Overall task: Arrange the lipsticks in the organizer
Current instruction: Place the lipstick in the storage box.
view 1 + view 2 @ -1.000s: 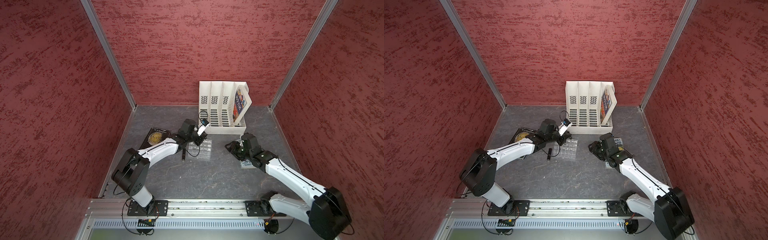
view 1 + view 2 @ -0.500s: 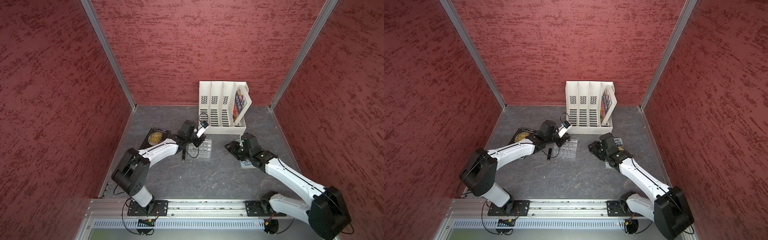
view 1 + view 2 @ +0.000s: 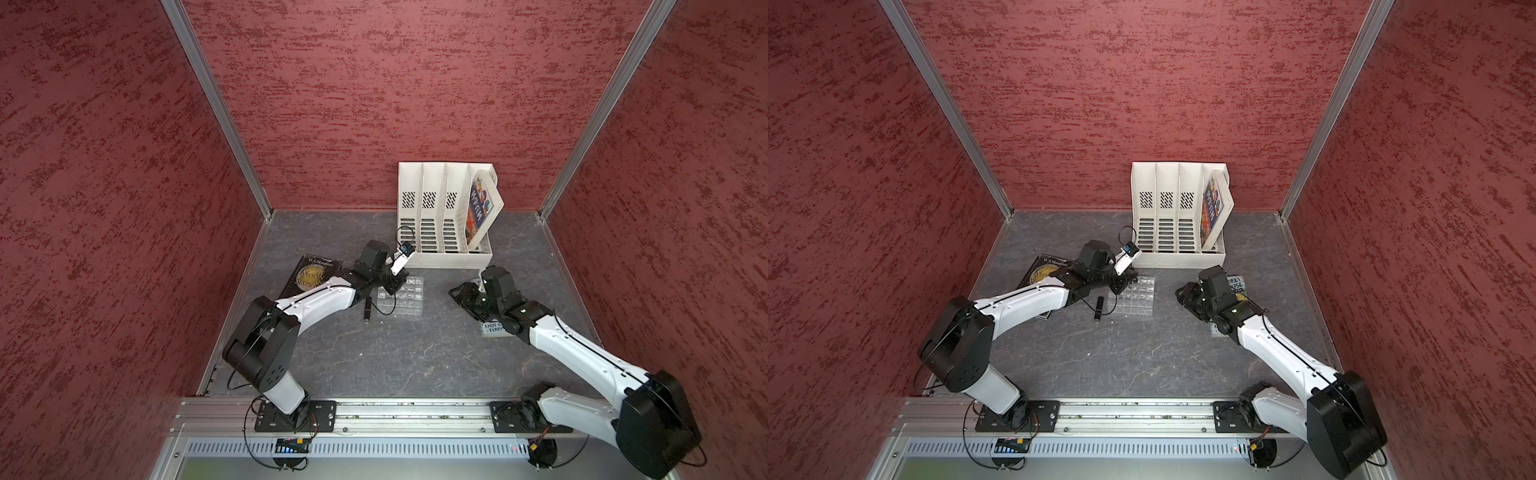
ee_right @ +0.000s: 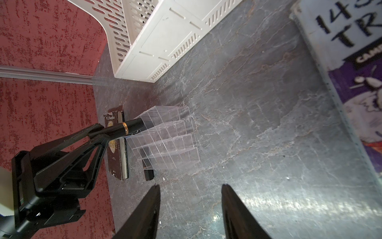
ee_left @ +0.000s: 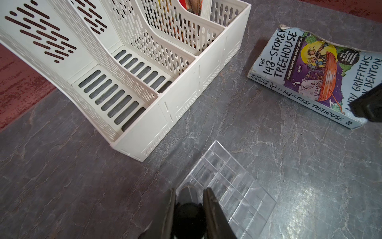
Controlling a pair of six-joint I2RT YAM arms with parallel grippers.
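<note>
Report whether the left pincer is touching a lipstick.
Touching. The left wrist view shows the left pincer closed against both sides of a black lipstick.

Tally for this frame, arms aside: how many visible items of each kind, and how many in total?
Lipsticks: 2, both black, one held, one lying flat
Organizer: 1
Books: 3
File rack: 1
Total: 7
</note>
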